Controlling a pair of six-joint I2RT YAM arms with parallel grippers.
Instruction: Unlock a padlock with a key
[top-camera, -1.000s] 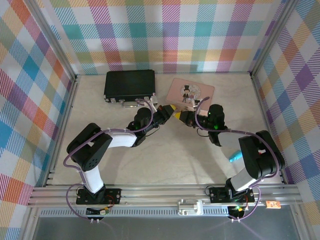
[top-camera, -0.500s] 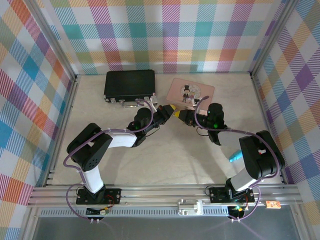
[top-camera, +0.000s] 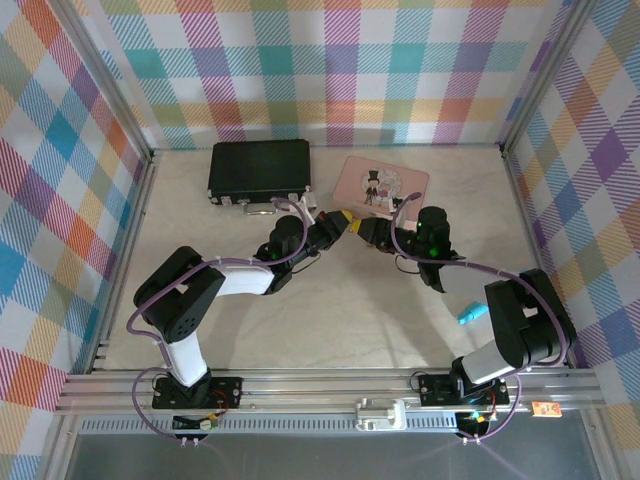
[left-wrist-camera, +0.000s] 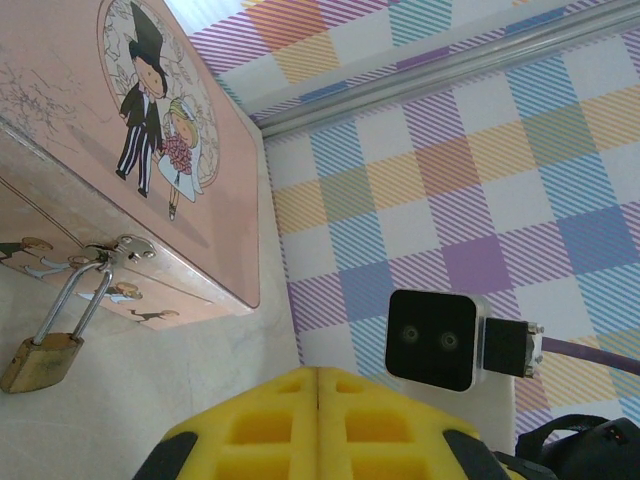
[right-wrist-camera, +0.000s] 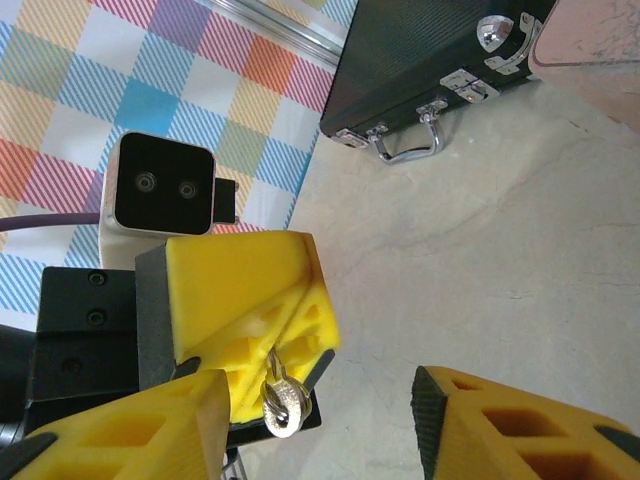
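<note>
Top external has the worktop (top-camera: 330, 310) carrying the black case (top-camera: 260, 170) at its far edge, toward the left corner. The pink tin (top-camera: 380, 183) lies beside it along that edge. In front of the tin, the left gripper (left-wrist-camera: 318, 375) has its fingers pinched on the key (right-wrist-camera: 283, 402). The right gripper (right-wrist-camera: 320, 410) faces it, fingers apart and holding nothing. The padlock (left-wrist-camera: 40, 362) hangs shut from the tin's hasp. The key looks ready to be handed over, and next the right gripper needs to close on it.
</note>
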